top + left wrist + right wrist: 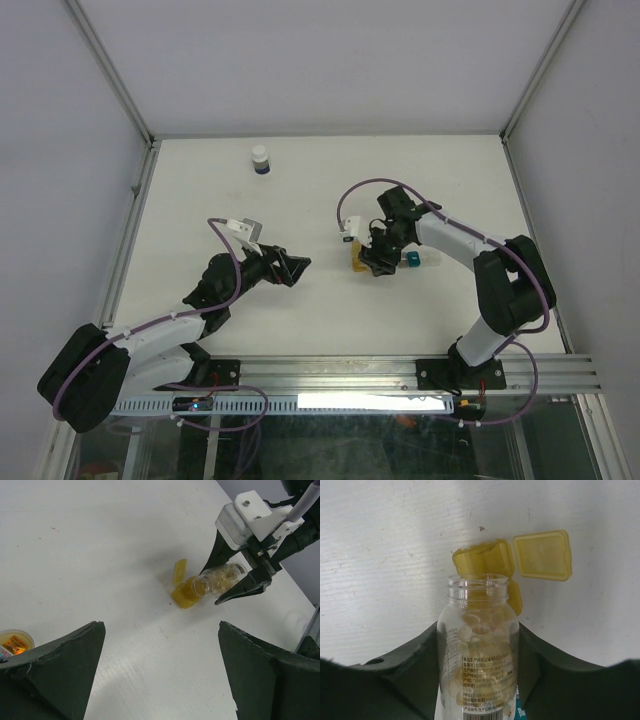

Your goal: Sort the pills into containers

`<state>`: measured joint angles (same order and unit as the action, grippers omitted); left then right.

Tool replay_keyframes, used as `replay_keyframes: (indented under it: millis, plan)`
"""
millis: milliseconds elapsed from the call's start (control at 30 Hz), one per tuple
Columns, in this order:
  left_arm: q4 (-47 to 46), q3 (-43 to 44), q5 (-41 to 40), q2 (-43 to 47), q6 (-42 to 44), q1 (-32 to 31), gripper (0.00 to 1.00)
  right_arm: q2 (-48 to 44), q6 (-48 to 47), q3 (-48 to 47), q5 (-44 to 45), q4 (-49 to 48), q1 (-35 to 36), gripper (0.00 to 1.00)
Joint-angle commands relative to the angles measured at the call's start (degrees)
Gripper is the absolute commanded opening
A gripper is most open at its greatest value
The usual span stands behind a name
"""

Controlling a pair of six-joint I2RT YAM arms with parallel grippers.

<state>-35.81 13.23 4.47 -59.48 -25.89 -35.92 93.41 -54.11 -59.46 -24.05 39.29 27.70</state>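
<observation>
My right gripper (479,630) is shut on a clear, uncapped pill bottle (479,650) full of pale yellow pills. The bottle is tilted, its mouth right over the yellow compartment (482,560) of the containers strip (357,265), whose lid (542,555) is flipped open. From the left wrist view, the bottle (217,578) leans down onto the yellow compartment (182,597). Beyond the gripper (378,262) the strip's teal compartment (411,260) shows. My left gripper (295,268) hovers open to the left of the strip, and nothing lies between its fingertips (161,625).
A small white-capped dark bottle (260,160) stands at the back of the table. Enclosure walls bound the table on three sides, and a metal rail (400,372) runs along the front.
</observation>
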Motion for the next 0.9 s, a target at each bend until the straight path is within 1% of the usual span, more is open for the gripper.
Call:
replay_keyframes:
  millis: [0, 867]
  plan:
    - [-1.28, -0.45, -0.98, 1.73, 1.55, 0.16, 0.99, 0.11, 0.93, -2.79, 2.28, 1.01, 0.9, 0.0]
    - [-0.75, -0.58, -1.04, 2.53, 1.27, 0.16, 0.99, 1.03, 2.6, -5.64, 7.87, 4.65, 3.3, 0.0]
